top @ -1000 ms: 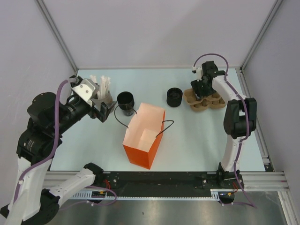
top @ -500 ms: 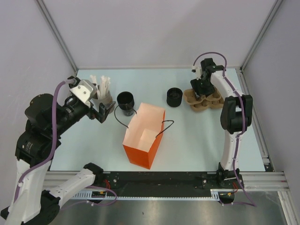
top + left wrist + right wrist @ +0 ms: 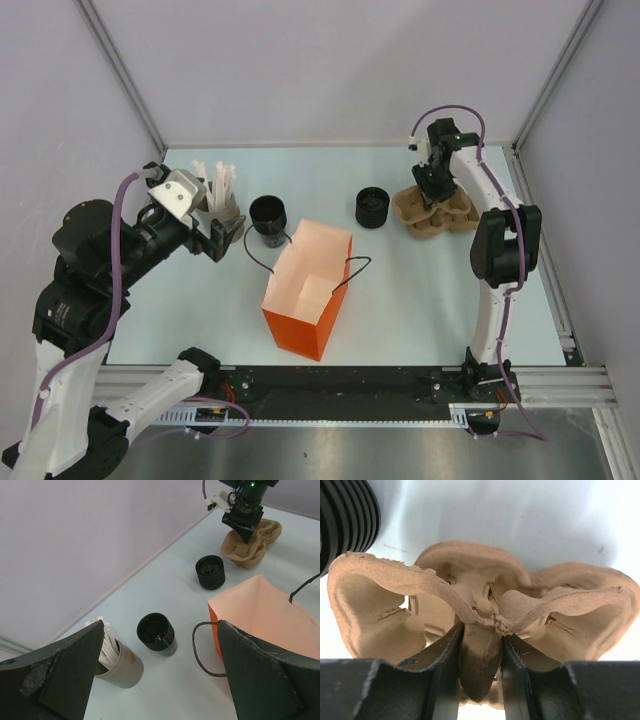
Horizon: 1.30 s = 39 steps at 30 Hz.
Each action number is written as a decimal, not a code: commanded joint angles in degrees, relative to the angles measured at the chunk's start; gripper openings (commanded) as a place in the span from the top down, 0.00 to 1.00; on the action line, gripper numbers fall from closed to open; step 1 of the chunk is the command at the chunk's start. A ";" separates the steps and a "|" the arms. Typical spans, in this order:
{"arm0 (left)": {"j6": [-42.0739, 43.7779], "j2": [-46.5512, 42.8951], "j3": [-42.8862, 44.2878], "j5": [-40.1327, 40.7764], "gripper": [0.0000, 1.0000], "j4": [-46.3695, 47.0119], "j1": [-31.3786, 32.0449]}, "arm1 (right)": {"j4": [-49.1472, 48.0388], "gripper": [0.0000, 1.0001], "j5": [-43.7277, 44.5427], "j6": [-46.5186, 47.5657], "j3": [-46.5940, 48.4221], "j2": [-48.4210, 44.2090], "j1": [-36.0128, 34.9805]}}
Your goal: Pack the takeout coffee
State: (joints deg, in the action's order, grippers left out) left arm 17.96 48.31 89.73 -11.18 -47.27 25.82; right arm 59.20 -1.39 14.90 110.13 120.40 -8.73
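The black ribbed thing is a stack of black cup lids, standing on the table behind the orange bag; it also shows in the left wrist view and at the right wrist view's top left corner. Right of it lies a brown cardboard cup carrier. My right gripper is shut on the carrier's centre ridge, with one finger on each side. My left gripper hangs open at the left, above the straw cup, with nothing between its fingers.
An open orange paper bag with black handles stands mid-table. A lidless black cup sits left of the bag. A grey cup of white straws stands beside it. Frame posts border the table.
My right gripper has moved slightly back over the carrier and its fingers have closed on the centre ridge. The left arm has barely moved.
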 commanded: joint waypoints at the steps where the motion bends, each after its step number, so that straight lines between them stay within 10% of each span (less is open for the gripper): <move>1: -1.17 0.02 -0.26 0.36 0.00 1.38 -0.69 | 4.34 0.64 -0.80 1.80 6.93 -8.24 0.12; 18: -2.66 4.68 -0.52 10.12 0.00 3.50 -4.29 | 3.55 0.63 -6.17 7.96 23.91 -24.42 -24.99; 39: -0.73 8.99 -2.19 12.06 0.00 4.46 -4.47 | 16.29 0.62 -42.73 5.05 24.09 -17.13 -38.37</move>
State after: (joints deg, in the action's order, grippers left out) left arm 17.02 57.63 88.62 -0.10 -44.82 21.78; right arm 72.29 -37.98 20.75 135.37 102.52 -45.82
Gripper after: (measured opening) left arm 0.996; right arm 0.382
